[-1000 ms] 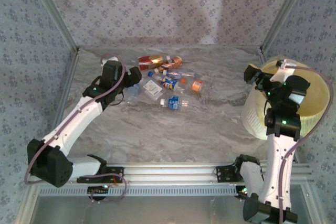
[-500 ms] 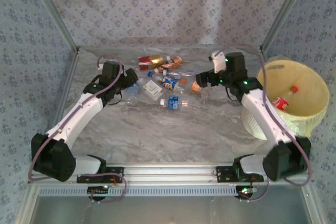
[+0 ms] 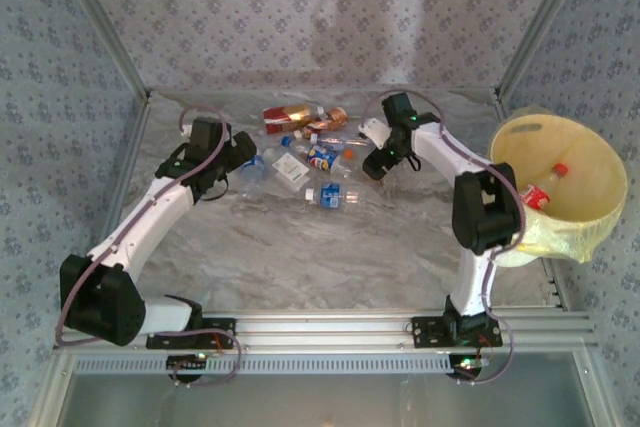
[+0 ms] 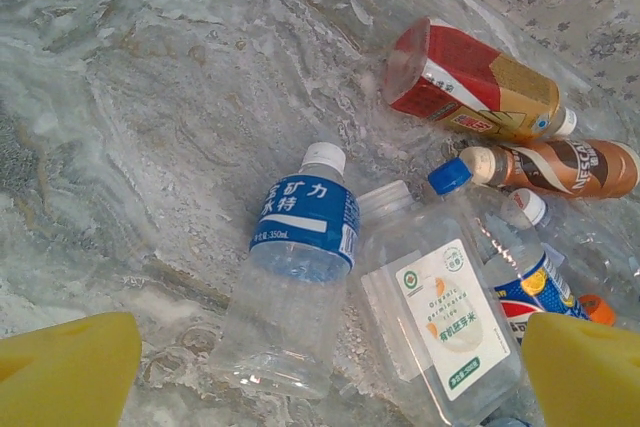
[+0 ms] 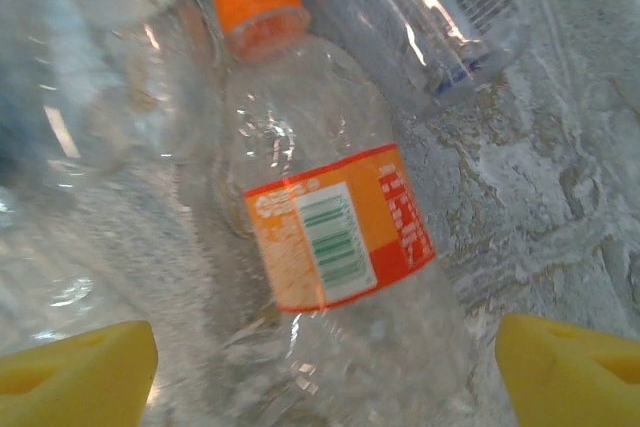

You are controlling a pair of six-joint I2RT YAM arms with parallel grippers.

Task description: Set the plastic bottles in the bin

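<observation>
Two grippers work low over the bottle pile on the marbled table (image 3: 300,247).

Left gripper (image 4: 320,372): yellow fingers (image 4: 65,367) wide apart. A blue-labelled water bottle (image 4: 300,267) lies between them, not gripped. A white-and-green-labelled bottle (image 4: 440,322) is just beside it. Beyond lie a brown bottle (image 4: 565,167) and a red-and-gold bottle (image 4: 470,82).

Right gripper (image 5: 325,367): fingers (image 5: 570,362) apart, straddling an orange-labelled bottle (image 5: 335,237), no contact seen.

Bin (image 3: 600,162) stands at the right edge, with a red-labelled bottle (image 3: 537,193) inside.

You see the plastic bottles (image 3: 318,152) lying on their sides, clustered well left of the bin (image 3: 590,162); one orange-labelled bottle (image 5: 330,237) is under the right gripper; a red-capped bottle (image 3: 540,190) lies inside the pale-yellow, bag-lined bin.
</observation>
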